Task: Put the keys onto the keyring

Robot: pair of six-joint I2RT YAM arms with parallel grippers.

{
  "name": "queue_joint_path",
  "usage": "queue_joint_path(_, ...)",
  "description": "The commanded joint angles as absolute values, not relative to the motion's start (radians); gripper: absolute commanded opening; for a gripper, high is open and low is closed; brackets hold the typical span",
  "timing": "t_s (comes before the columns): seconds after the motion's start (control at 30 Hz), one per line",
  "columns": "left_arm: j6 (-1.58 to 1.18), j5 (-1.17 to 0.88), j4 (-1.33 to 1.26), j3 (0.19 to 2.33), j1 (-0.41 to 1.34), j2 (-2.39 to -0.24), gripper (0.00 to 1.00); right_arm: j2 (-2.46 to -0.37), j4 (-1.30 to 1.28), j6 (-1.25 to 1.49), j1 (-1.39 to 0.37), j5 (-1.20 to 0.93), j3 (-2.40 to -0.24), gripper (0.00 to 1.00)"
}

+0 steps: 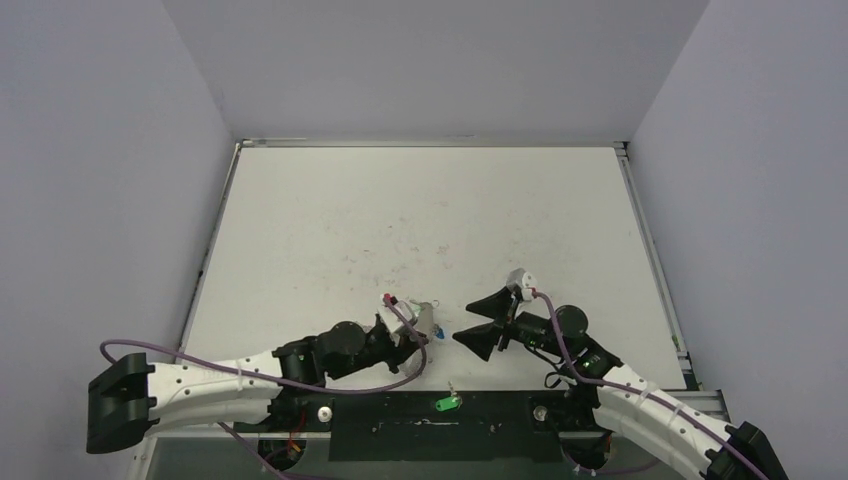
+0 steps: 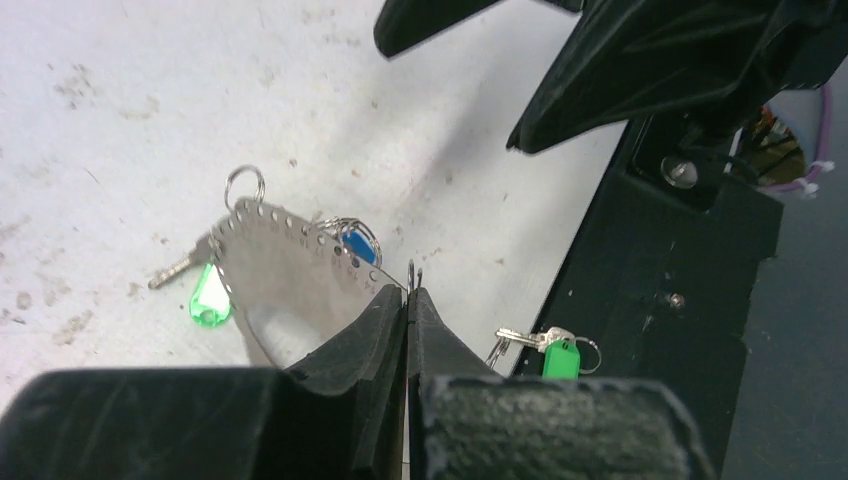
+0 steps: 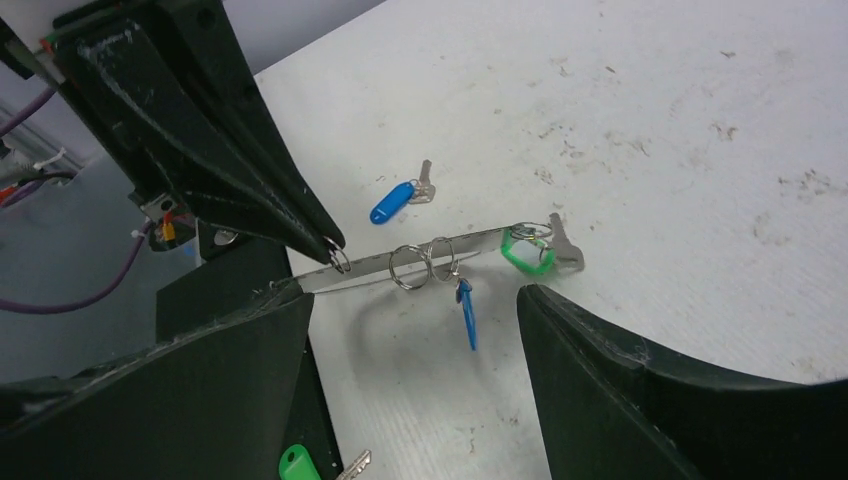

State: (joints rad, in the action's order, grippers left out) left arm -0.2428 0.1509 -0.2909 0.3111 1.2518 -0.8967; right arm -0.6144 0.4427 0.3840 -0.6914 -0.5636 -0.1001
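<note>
Here, left fingers (image 2: 385, 345) tight on the keyring (image 2: 300, 227) rim

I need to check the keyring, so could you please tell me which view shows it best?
The left wrist view: the keyring sits mid-frame, its curved rim clear, pinched in the shut left gripper. The right wrist view sees it edge-on; the top view shows only a glint.

Left claw (image 2: 407, 297) pinching keyring (image 2: 285, 222) rim, blue key (image 2: 358, 243) on rim, green key (image 2: 562, 358) at table (image 2: 150, 100) edge
</note>
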Motion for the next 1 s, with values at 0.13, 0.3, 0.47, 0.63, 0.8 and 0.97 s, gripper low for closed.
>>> queue_joint_path(0.13,-0.149,0.187,-0.200,0.304,1.229,-0.644,0.00,-0.717,0.572,0.252,-0.775,-0.618,-0.156,0.75)
queue_joint_path(0.3,-0.159,0.256,-0.070,0.327,1.217,-0.519,0.00,-0.774,0.516,0.200,-0.820,-0.546,-0.198,0.79)
queue_joint_path(0.47,-0.154,0.297,0.049,0.387,1.197,-0.484,0.00,-0.792,0.433,0.191,-0.831,-0.495,-0.227,0.79)
queue_joint_path(0.63,-0.127,0.289,0.128,0.452,1.161,-0.526,0.00,-0.779,0.367,0.209,-0.831,-0.466,-0.232,0.78)
queue_joint_path(0.8,-0.111,0.229,0.137,0.487,1.092,-0.556,0.00,-0.754,0.283,0.247,-0.833,-0.433,-0.241,0.77)
queue_joint_path(0.97,-0.102,0.139,0.143,0.521,0.992,-0.579,0.00,-0.730,0.184,0.396,-0.832,-0.322,-0.263,0.76)
